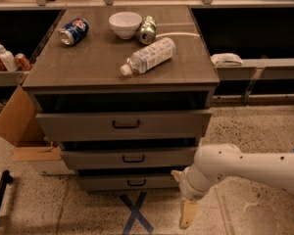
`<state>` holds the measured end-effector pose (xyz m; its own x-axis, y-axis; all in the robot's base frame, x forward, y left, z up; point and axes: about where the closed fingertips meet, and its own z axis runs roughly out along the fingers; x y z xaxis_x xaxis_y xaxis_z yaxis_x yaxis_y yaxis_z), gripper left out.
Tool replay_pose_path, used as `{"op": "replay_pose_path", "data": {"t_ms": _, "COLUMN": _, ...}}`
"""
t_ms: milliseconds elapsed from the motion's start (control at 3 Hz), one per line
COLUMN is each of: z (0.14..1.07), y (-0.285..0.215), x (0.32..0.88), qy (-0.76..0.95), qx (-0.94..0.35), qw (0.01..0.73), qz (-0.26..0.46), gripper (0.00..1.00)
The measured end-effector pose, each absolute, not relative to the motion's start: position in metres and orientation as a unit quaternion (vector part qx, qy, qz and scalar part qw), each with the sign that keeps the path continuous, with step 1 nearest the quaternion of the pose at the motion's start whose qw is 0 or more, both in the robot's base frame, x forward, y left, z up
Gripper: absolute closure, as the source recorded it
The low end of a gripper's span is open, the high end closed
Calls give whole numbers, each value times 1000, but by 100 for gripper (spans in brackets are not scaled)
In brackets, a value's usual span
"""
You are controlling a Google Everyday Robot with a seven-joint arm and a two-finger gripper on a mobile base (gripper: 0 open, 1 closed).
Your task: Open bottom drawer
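Note:
The bottom drawer (108,182) is the lowest, narrowest grey front of the cabinet, with a small black bar handle (136,182). It sits below the middle drawer (98,158) and the wide top drawer (78,125). My gripper (187,212) hangs at the end of the white arm (245,168), just right of the bottom drawer's right end and close to the floor. It holds nothing that I can see and does not touch the handle.
On the cabinet top lie a plastic bottle (149,56), a white bowl (125,23), a blue can (73,31) and a green can (147,29). A cardboard box (19,126) stands at the cabinet's left. A blue tape X (136,212) marks the floor in front.

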<state>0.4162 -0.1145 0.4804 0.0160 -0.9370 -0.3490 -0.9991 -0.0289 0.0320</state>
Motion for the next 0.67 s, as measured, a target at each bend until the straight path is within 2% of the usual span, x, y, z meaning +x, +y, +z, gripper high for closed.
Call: {"op": "replay_pose_path", "data": {"t_ms": 667, "z": 347, "y": -109, "x": 408, "qy": 673, "qx": -711, "qw": 108, "qz": 172, "gripper": 0}}
